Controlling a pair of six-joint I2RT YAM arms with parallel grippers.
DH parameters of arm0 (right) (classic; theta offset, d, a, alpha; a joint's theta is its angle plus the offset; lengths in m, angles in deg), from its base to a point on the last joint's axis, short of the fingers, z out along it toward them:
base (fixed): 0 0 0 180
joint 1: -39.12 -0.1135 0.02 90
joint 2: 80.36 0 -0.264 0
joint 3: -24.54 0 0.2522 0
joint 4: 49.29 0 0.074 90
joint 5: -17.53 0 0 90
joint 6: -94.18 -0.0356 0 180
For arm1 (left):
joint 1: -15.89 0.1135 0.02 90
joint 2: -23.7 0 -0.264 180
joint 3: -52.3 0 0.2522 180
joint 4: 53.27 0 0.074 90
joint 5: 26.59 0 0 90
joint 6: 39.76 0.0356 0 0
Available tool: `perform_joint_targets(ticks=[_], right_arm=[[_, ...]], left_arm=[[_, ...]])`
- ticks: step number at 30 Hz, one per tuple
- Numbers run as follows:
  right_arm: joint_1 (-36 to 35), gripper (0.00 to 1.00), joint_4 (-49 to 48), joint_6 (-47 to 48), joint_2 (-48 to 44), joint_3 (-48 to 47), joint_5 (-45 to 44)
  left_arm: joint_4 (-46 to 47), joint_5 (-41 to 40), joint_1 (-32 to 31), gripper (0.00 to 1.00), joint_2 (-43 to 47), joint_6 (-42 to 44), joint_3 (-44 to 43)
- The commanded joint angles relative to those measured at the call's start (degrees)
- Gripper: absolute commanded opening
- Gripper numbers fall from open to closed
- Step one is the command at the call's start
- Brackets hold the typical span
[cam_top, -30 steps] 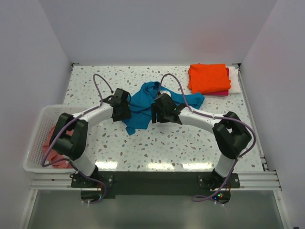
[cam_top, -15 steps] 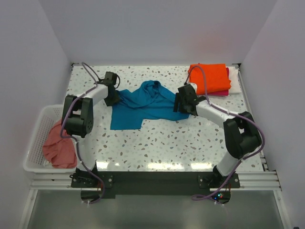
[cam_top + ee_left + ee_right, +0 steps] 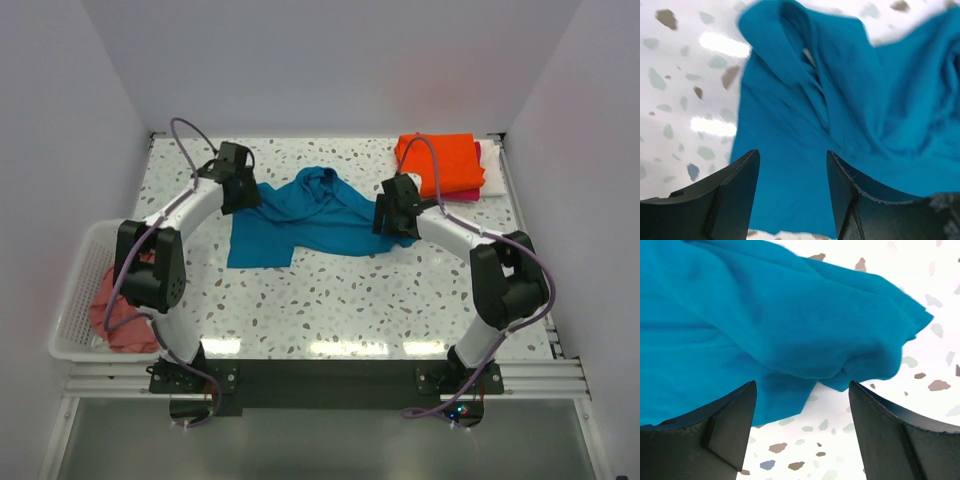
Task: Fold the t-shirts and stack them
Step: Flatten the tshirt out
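The teal-blue t-shirt (image 3: 310, 215) lies spread and rumpled on the speckled table, also filling the left wrist view (image 3: 850, 100) and the right wrist view (image 3: 765, 315). My left gripper (image 3: 243, 193) is open over its left edge, holding nothing. My right gripper (image 3: 393, 215) is open over its right edge, holding nothing. The orange t-shirt (image 3: 437, 162) lies folded at the back right on top of the magenta t-shirt (image 3: 462, 194). The salmon-pink t-shirt (image 3: 122, 305) lies crumpled in the basket.
The white lattice basket (image 3: 75, 290) stands at the table's left edge. A white cloth (image 3: 491, 168) lies under the folded stack. White walls close in the back and both sides.
Both arms drew the teal shirt out sideways from a bunched heap, then let go. Both grippers now hover open over its left and right edges.
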Motion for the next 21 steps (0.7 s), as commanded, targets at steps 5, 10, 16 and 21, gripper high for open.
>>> perform_joint_targets(ticks=[5,10,16,21], right_arm=[[1.9,0.78,2.3,2.5,4.1,-6.3,-4.4],[2.6,0.79,3.5,3.6,5.4,-8.5,-6.3],[3.4,0.79,3.8,4.4,5.8,-8.9,-8.2],[3.8,0.78,4.3,5.0,6.7,-10.4,-10.1]], left_arm=[[4.4,0.0,-14.4,0.59,8.8,0.2,11.0],[1.8,-3.7,-19.4,0.6,3.9,-0.5,10.1],[-0.9,-9.4,-22.6,0.6,1.7,-2.3,11.9],[-3.4,-14.2,-23.3,0.47,-0.9,-4.4,14.2]])
